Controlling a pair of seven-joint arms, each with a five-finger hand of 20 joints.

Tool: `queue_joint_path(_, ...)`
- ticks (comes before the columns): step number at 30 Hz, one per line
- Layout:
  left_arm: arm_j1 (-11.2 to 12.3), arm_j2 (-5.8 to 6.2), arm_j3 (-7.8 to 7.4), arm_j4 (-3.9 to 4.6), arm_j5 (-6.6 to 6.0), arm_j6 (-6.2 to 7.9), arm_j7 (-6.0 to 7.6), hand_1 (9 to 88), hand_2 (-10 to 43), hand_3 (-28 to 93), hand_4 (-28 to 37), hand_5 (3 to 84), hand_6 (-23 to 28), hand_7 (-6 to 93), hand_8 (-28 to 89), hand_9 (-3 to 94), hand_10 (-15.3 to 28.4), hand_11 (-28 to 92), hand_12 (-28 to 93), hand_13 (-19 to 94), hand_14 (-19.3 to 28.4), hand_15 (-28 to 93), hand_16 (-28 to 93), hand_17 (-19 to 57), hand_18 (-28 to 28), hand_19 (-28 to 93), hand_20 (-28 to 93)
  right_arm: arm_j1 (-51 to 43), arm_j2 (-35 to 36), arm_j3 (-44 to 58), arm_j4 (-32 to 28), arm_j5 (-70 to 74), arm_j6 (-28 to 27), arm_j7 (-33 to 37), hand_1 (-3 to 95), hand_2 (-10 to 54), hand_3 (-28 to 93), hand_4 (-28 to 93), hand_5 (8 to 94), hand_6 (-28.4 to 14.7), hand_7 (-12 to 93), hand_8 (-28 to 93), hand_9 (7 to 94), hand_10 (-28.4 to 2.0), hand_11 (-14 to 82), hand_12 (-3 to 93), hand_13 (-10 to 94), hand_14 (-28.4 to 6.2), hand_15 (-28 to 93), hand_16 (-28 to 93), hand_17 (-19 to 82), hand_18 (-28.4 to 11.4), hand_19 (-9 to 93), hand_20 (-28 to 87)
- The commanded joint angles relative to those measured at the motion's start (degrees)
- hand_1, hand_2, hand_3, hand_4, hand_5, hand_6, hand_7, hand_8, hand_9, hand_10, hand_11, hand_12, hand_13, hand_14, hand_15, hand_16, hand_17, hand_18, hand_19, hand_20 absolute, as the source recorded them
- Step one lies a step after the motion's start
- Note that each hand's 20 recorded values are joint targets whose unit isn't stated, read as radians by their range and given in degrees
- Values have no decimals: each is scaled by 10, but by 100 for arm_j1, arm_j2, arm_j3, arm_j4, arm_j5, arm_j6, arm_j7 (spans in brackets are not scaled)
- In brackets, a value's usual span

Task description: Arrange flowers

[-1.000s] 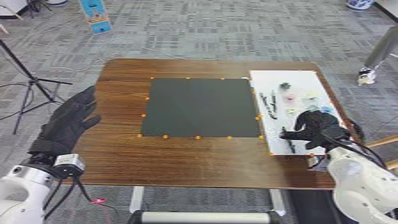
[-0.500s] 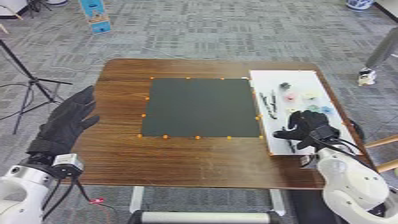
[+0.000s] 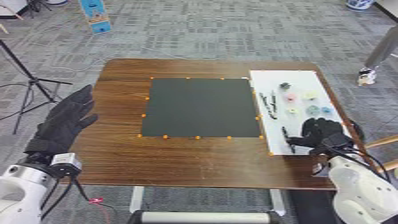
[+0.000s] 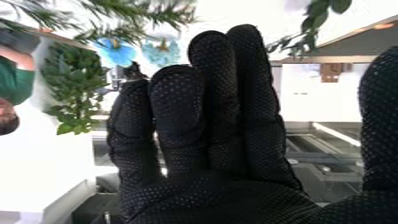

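Right robot hand [image 3: 322, 133] is over the near right corner of the white board [image 3: 282, 122], fingers curled and held side by side, thumb spread away from them. No grip on anything. Its wrist crosses the near right part of the desk [image 3: 195, 162]. Flowers are all on the board: dark one [image 3: 284, 86] toward the far end, pink one [image 3: 290, 98] just nearer, pale yellow one [image 3: 310, 94] to the right of pink, teal one [image 3: 313, 110] nearer again, blue one [image 3: 327, 110] beside teal and close to the board's right edge. Teal and blue sit just past the right fingertips. Two dark sprigs [image 3: 274, 105] lie along the board's left edge; another sprig [image 3: 288, 139] is by the right thumb, contact can't be told. Left robot hand [image 3: 64, 122] is along the desk's left edge, mostly outboard, fingers straight, thumb out toward the wood. Dark square sheet [image 3: 200, 107] is mid-desk, right side close to the board. Widest wood margin is on the near side; far side is narrower. Board's right edge runs close to the desk edge, so little margin there. Orange markers [image 3: 165, 136] line the sheet's edges.
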Motion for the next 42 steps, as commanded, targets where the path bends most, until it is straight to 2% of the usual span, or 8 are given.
queue_joint_path(1, 100, -44, -85, -83, -65, 66, -9, 352, -95, 513, -283, 192, 9, 166, -95, 130, 74, 89, 209, 88, 89, 64, 79, -105, 149, 333, 71, -258, -165, 84, -215, 88, -61, -50, 274, -95, 603, -283, 618, -12, 353, -145, 655, -127, 461, 324, 590, -117, 745, 327, 307, -205, 815, 448)
queue_joint_path(5, 92, -42, -108, -80, -59, 69, 2, 351, -95, 513, -283, 192, 9, 166, -95, 130, 74, 89, 210, 88, 89, 64, 79, -106, 149, 332, 71, -200, -166, -18, -135, 58, 2, -2, 266, -95, 617, -283, 603, -17, 320, -134, 641, -126, 454, 317, 576, -118, 744, 330, 300, -203, 810, 448)
queue_joint_path(14, 35, -59, -55, -54, -60, 79, 4, 348, -95, 518, -283, 193, 10, 166, -95, 130, 73, 89, 209, 89, 90, 64, 79, -106, 149, 333, 71, 234, -227, -565, 201, -378, 209, 214, 240, -95, 678, -283, 591, -17, 319, -132, 634, -127, 449, 315, 562, -119, 743, 323, 293, -203, 801, 445)
queue_joint_path(18, 16, -41, -49, -44, -70, 104, 12, 344, -95, 522, -283, 193, 10, 166, -95, 130, 73, 90, 209, 89, 89, 62, 79, -106, 148, 333, 71, 512, -184, -926, 357, -432, 191, 350, 260, -95, 684, -282, 592, -16, 327, -130, 638, -125, 455, 314, 565, -118, 742, 318, 294, -202, 799, 443)
queue_joint_path(28, 76, -24, -54, -49, -74, 112, 18, 345, -95, 521, -283, 194, 10, 167, -96, 130, 74, 94, 206, 89, 89, 63, 80, -106, 148, 334, 71, 437, -84, -1073, 515, -561, -164, 423, 305, -95, 682, -283, 617, 0, 423, -147, 663, -115, 507, 335, 605, -106, 754, 323, 315, -198, 817, 442)
queue_joint_path(31, 51, -2, -50, -27, -63, 78, 1, 344, -95, 523, -283, 194, 9, 167, -96, 131, 74, 94, 206, 89, 90, 62, 79, -106, 148, 334, 71, 377, -41, -1086, 531, -602, -299, 415, 322, -95, 678, -283, 620, -2, 467, -147, 672, -112, 525, 356, 612, -105, 757, 337, 322, -197, 824, 443)
queue_joint_path(37, 79, 8, -71, -33, -61, 57, 0, 343, -95, 523, -283, 194, 9, 166, -96, 130, 74, 94, 205, 89, 91, 64, 79, -107, 148, 334, 71, 8, 16, -857, 393, -602, -540, 405, 337, -95, 673, -283, 625, -2, 547, -162, 671, -112, 559, 405, 614, -112, 772, 384, 320, -201, 830, 457)
queue_joint_path(42, 106, 8, -82, -35, -78, 77, 21, 344, -95, 521, -283, 194, 9, 166, -95, 130, 74, 94, 205, 89, 91, 65, 79, -106, 148, 332, 70, -99, -53, -819, 381, -595, -523, 331, 338, -95, 673, -283, 635, -3, 570, -169, 675, -112, 577, 424, 618, -114, 789, 408, 316, -208, 841, 480)
